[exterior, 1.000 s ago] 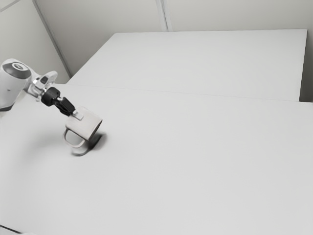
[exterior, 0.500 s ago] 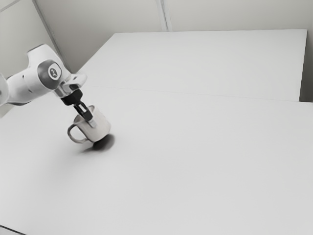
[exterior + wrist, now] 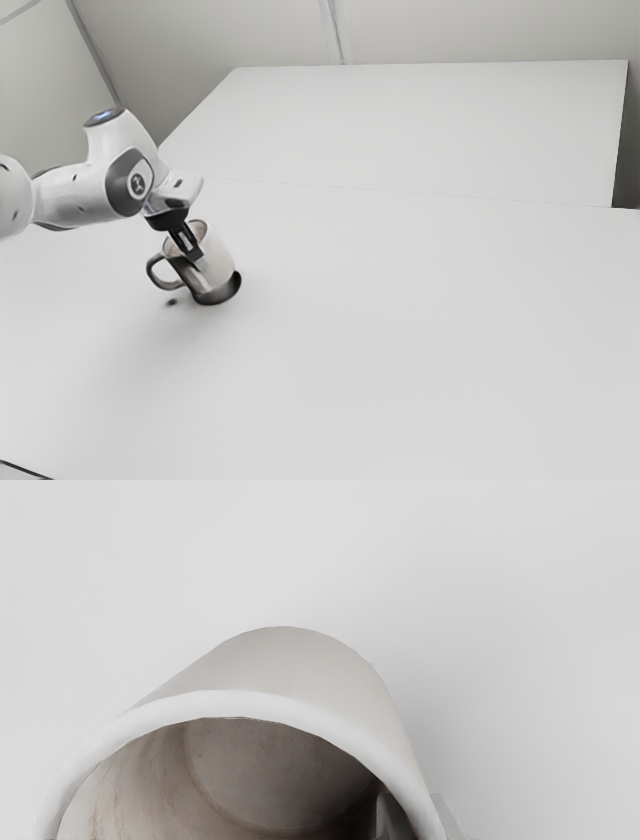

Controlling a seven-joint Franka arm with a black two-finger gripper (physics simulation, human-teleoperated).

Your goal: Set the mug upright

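Jaws of the black gripper (image 3: 421, 814) are pinched nearly together on one side wall of a pale mug (image 3: 218, 268): one fingertip (image 3: 392, 817) is inside the cup, the other fingertip (image 3: 448, 817) outside, just past the rim (image 3: 225, 702). Most of the mug's round body lies off to one side of that grip. At the end of the white arm (image 3: 75, 195), the mug leans over the white table (image 3: 400, 330), its mouth tipped up toward the arm and its base down toward the exterior view's right. The handle (image 3: 154, 270) sticks out on the exterior view's left. Whether the base touches the table, I cannot tell. The step in hand looks to be righting the held mug. Next, I judge, it needs turning until the base is level, then settling flat before release; letting go at this slant could let it topple.
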